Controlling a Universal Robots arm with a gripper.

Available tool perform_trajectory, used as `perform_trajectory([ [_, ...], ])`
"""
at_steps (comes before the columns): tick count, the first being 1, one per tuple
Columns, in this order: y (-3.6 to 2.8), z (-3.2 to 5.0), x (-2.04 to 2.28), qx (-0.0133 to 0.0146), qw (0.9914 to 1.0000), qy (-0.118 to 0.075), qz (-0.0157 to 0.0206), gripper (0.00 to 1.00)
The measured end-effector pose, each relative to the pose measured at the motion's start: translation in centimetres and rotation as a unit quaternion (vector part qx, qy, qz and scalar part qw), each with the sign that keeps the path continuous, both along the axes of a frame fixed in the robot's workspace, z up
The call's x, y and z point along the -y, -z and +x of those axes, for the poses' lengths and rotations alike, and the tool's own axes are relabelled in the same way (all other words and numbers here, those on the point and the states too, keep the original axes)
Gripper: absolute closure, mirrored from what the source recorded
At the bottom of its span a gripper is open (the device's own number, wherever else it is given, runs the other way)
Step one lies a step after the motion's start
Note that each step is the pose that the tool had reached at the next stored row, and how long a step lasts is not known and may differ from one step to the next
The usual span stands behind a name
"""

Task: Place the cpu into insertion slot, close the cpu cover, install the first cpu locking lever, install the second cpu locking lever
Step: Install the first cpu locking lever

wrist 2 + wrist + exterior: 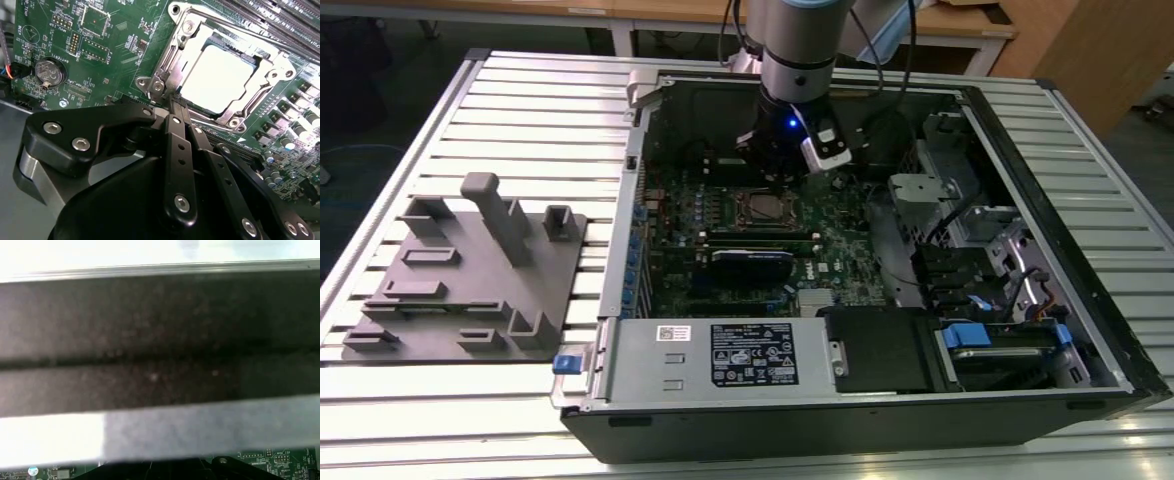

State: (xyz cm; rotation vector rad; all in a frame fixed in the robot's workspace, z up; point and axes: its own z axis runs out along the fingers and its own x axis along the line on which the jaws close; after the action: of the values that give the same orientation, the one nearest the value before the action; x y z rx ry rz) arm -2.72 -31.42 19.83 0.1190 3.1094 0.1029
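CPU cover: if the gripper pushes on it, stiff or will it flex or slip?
The cpu cover is a thin metal frame with a big window, so it probably flexes a little under a point load. It lies flat around the cpu, so it likely won't swing. Its shiny surface looks slick; the shut gripper tips at its corner could skid.

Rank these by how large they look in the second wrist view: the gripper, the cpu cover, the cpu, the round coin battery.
1. gripper, though it sits nearest the camera, so its apparent size is inflated
2. cpu cover, closed around the chip
3. cpu, seen through the cover's window
4. coin battery
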Motion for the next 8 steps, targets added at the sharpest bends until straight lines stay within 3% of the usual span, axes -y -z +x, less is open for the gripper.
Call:
perform_trajectory([
  [8,-0.41,-0.15,0.0,0.0,0.99999,0.0,0.0035,0.9],
])
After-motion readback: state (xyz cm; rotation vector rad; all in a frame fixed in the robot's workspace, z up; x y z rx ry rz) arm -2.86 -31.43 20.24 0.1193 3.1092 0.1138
